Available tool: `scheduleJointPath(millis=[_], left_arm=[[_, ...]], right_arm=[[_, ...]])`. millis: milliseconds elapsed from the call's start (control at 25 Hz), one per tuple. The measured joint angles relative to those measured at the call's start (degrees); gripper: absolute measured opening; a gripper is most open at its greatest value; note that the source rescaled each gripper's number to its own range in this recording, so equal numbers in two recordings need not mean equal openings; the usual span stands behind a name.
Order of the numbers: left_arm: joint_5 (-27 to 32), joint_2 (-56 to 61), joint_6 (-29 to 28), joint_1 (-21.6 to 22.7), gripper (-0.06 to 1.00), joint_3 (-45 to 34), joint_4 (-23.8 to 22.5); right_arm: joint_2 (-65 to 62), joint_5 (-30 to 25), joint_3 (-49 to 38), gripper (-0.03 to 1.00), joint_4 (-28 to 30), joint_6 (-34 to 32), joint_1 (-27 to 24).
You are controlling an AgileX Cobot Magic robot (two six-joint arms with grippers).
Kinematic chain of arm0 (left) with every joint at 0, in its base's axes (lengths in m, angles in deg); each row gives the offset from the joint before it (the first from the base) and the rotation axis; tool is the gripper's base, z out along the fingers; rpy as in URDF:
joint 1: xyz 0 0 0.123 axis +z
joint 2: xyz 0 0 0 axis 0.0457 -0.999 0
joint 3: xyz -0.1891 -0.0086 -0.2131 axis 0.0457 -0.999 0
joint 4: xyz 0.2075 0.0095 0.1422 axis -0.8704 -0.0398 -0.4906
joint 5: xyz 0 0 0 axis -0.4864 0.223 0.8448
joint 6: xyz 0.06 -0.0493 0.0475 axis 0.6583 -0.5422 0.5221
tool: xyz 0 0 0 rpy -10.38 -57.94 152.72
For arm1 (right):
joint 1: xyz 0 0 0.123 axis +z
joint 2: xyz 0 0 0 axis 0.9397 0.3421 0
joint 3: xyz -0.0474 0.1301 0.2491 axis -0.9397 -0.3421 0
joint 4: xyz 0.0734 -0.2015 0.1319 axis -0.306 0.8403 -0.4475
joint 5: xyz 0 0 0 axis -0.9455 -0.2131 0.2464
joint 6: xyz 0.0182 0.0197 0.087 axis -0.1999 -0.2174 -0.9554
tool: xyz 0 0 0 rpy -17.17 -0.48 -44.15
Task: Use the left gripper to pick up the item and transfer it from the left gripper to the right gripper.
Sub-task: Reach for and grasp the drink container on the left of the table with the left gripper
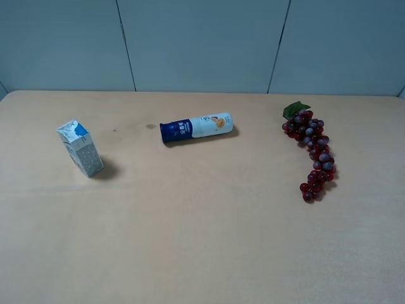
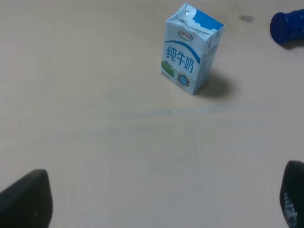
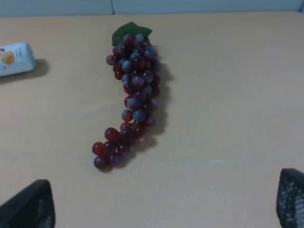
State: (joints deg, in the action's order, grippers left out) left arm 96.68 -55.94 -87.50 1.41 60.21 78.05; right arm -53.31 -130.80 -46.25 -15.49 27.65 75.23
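Note:
The item, a small white-and-blue drink carton (image 1: pixel 80 148) with a gabled top and a grey speckled side, stands upright on the left part of the table; the left wrist view shows its printed blue label (image 2: pixel 190 49). My left gripper (image 2: pixel 156 202) is open, its two black fingertips (image 2: pixel 24 200) spread wide at the frame's corners, well short of the carton with bare table between. My right gripper (image 3: pixel 164 204) is also open, its black fingertips (image 3: pixel 28 206) wide apart, nothing between them. Neither arm shows in the exterior high view.
A white-and-blue bottle (image 1: pixel 196 127) lies on its side at mid table; its blue cap (image 2: pixel 289 27) shows beyond the carton. A bunch of red grapes (image 1: pixel 313 149) with a green leaf lies on the right, in front of the right gripper (image 3: pixel 130 95). A grey wall stands behind the table.

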Motion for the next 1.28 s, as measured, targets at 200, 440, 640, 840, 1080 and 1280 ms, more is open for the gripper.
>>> scheduleJointPath(millis=[200,440,640,840,1080,1280], left_arm=[[0.0,0.0,0.0,0.0,0.93,0.0,0.0],[0.0,0.0,0.0,0.0,0.93,0.0,0.0],[0.0,0.0,0.0,0.0,0.93,0.0,0.0],[0.0,0.0,0.0,0.0,0.92,0.0,0.0],[1.5,-3.5,-0.2,0.0,0.9,4.1,0.0],[2.3,-13.9,-4.5,0.0,0.9,10.8,0.0]], right_arm=[[0.0,0.0,0.0,1.0,0.0,0.0,0.0],[0.0,0.0,0.0,1.0,0.0,0.0,0.0],[0.0,0.0,0.0,1.0,0.0,0.0,0.0],[0.0,0.0,0.0,1.0,0.0,0.0,0.0],[0.0,0.0,0.0,1.0,0.0,0.0,0.0],[0.0,0.0,0.0,1.0,0.0,0.0,0.0]])
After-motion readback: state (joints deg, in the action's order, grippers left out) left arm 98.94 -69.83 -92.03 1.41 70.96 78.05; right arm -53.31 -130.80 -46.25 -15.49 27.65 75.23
